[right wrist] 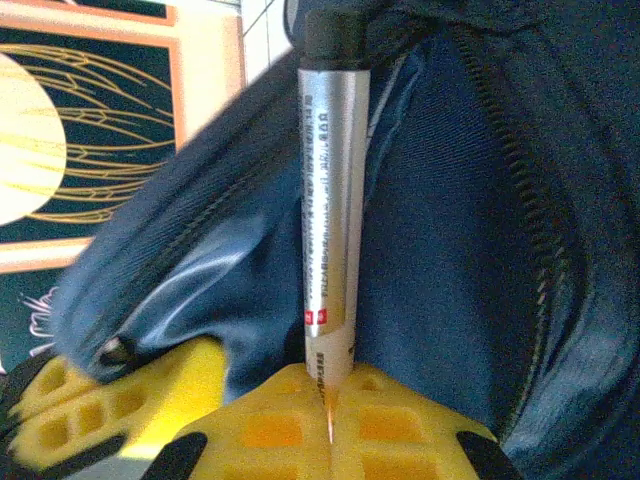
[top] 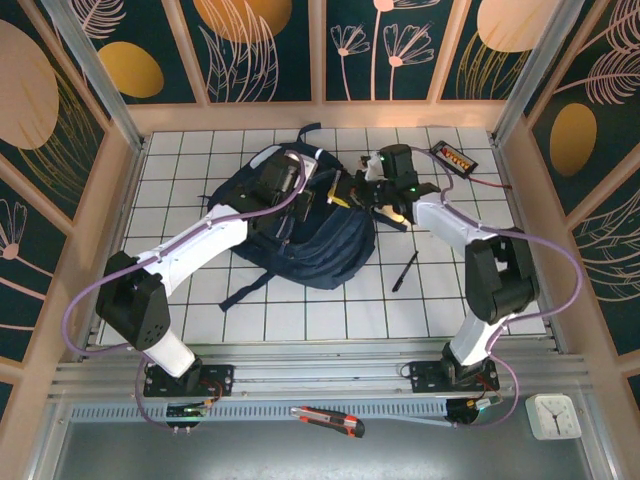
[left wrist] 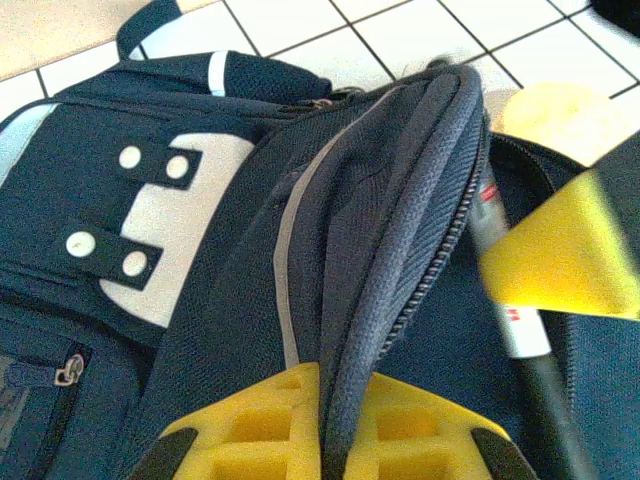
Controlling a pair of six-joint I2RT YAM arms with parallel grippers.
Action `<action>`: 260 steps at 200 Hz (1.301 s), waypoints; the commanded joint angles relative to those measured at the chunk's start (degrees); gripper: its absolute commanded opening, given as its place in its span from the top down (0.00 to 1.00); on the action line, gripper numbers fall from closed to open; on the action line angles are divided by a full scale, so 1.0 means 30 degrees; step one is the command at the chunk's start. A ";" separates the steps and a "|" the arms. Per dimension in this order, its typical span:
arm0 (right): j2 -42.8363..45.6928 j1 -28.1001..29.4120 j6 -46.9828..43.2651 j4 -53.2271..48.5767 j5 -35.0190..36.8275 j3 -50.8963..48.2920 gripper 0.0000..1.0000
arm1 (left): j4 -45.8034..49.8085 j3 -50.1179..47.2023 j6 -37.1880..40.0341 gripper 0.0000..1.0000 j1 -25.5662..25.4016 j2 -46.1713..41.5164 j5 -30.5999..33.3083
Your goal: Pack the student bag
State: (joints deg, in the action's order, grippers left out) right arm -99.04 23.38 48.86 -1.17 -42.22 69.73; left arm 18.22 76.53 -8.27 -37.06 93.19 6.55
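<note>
Pinching student bag (left wrist: 200, 330) rim with left hand (left wrist: 320, 440), clamping silver marker (right wrist: 328, 180) with right hand (right wrist: 330, 425). Could jam marker on zip teeth (right wrist: 525, 200) if rim slips.

Top view: L arm (top: 200, 245) & R arm (top: 450, 220) hide part of bag (top: 330, 255). Black box (top: 453, 157) at far R of bench (top: 300, 310) & dark stick (top: 405, 271) are too small to ID. L wrist: L tool (left wrist: 325, 425) cut off at bottom edge; yellow blur (left wrist: 565, 250) covers part of pen (left wrist: 522, 335). R wrist: R tool (right wrist: 330, 425) cut off at bottom; pen print unreadable, its low end hidden btw fingers (right wrist: 250, 430).
</note>
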 commanded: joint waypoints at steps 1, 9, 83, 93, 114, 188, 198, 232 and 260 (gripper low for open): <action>-0.0776 0.0431 0.1188 0.2692 -0.0840 0.0185 0.95 | -0.2377 0.1047 -0.0887 1.00 0.0120 -0.0681 -0.0361; -0.1131 0.0564 0.1202 0.2787 -0.0847 0.0293 0.95 | -0.2452 0.1007 -0.1015 1.00 0.0131 -0.0682 -0.0424; -0.3396 0.2334 0.2197 0.3217 -0.0582 0.1280 0.92 | -0.3476 0.0747 -0.1810 1.00 0.0126 -0.0301 -0.0980; -0.3659 0.2483 0.2229 0.3150 -0.0578 0.1573 0.90 | -0.3585 0.0667 -0.1835 1.00 0.0135 -0.0271 -0.1072; -0.3950 0.2550 0.2291 0.3224 -0.0714 0.1924 0.75 | -0.3784 0.0435 -0.1815 1.00 0.0128 -0.0301 -0.1202; -0.3426 0.2550 0.1877 0.3621 -0.1015 0.1989 0.37 | -0.3993 0.0036 -0.1644 1.00 0.0476 -0.0440 -0.1118; -0.3316 0.2550 0.1842 0.3575 -0.1032 0.1923 0.37 | -0.3993 -0.0015 -0.1607 1.00 0.0520 -0.0476 -0.1096; -0.2964 0.2265 0.1222 0.2552 -0.0930 0.2096 0.37 | -0.3868 -0.0312 -0.1412 1.00 0.0670 -0.0593 -0.0991; -0.2426 0.1902 0.0416 0.1226 -0.0660 0.2412 0.37 | -0.3963 -0.0746 -0.1345 1.00 0.0794 -0.0826 -0.0787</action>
State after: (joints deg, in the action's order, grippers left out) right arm -110.19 29.54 53.87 5.56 -42.26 74.65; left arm 13.89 74.89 -12.32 -35.14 92.99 5.72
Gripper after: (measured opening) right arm 0.627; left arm 0.078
